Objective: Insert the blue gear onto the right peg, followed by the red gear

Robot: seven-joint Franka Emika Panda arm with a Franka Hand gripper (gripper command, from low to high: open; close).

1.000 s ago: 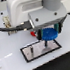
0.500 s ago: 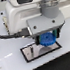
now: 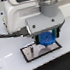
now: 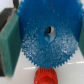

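My gripper (image 3: 46, 37) is shut on the blue gear (image 3: 46, 40), holding it flat just above the right part of the grey, black-edged plate (image 3: 29, 55). The right peg is mostly hidden under the gear in the exterior view. In the wrist view the blue gear (image 4: 35, 47) fills most of the frame, clamped between the teal finger pads (image 4: 8, 42). A dark spot shows through its hub hole (image 4: 48, 32); whether that is the peg I cannot tell. The red gear (image 4: 46, 77) peeks out just past the blue gear's rim.
The plate lies on a white table (image 3: 13, 69). A thin dark pin (image 3: 31, 50) stands on the plate's left part. The white arm body (image 3: 24, 14) towers over the plate, and a dark cable (image 3: 5, 34) crosses at the exterior view's left.
The gripper has come down with the blue gear and shifted slightly to the exterior view's left, closer to the plate.
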